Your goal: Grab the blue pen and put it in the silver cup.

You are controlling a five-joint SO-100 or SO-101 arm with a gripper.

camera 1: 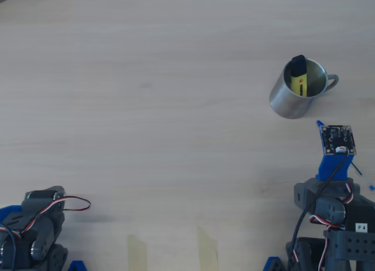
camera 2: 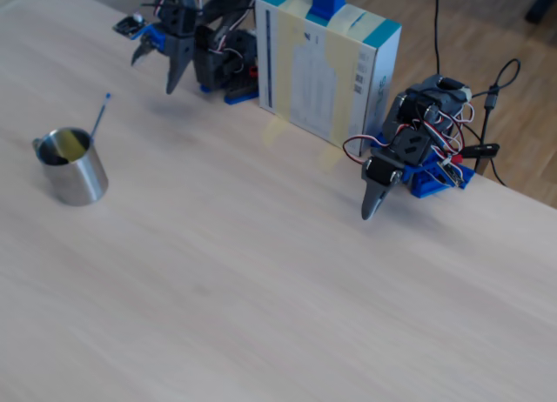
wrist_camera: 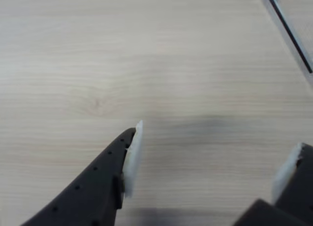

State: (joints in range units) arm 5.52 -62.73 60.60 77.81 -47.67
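Your claw (wrist_camera: 215,152) stood wide apart, gripping nothing, above bare table (wrist_camera: 146,55). The blue pen (camera 2: 99,115) lay just beside the silver cup (camera 2: 74,167), which held a yellow highlighter (camera 1: 299,77).

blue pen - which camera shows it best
The fixed view: the blue pen lies on the table, partly hidden behind the steel cup. The overhead view shows only bits past the arm; the wrist view shows part of the pen at its corner.

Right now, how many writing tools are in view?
2: the yellow black-capped highlighter stands in the brushed-steel mug; the thin blue-capped pen lies on the table behind it in the fixed view.
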